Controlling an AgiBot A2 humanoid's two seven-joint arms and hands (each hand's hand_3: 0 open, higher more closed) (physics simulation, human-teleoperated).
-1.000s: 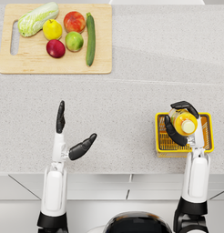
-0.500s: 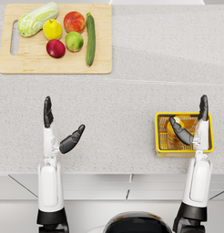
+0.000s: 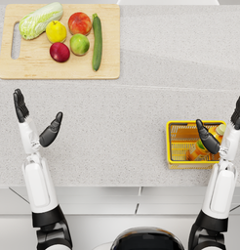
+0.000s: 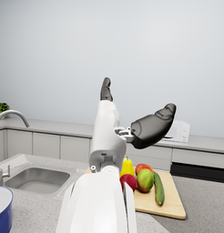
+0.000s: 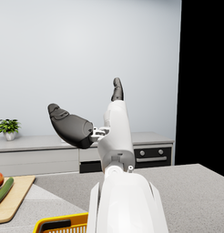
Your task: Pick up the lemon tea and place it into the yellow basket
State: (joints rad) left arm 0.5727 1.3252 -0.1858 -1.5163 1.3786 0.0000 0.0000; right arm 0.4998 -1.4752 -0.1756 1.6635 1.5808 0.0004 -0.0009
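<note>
**Lemon tea is sitting in the basket, both hands up and empty**

So from where I'm standing, the bottle of orange-coloured lemon tea with the yellow cap (image 3: 206, 146) is lying tilted inside the yellow wire basket (image 3: 176, 128), which sits on the speckled grey worktop (image 3: 141, 97) near its front edge on the robot's right. The cap end points toward the far right corner of the basket.

The right hand (image 3: 222, 129) is lifted above the basket, fingers spread wide with nothing in it. The thumb hangs over the bottle when you look from above, but the wrist view shows the hand (image 5: 93, 116) well up in the air, so it isn't touching anything.

The left hand (image 3: 36, 122) is over on the other side, also raised and splayed wide, holding nothing. Same story from its own wrist camera (image 4: 132, 118).

At the far left of the worktop there's a pale wooden cutting board (image 3: 58, 73) carrying a napa cabbage (image 3: 41, 19), a yellow pear (image 3: 56, 31), a red-orange apple (image 3: 79, 23), a green apple (image 3: 79, 44), a dark red plum (image 3: 60, 52) and a long green cucumber (image 3: 96, 41). The left wrist view also catches a steel sink (image 4: 36, 178) with a curved tap (image 4: 7, 123).
</note>
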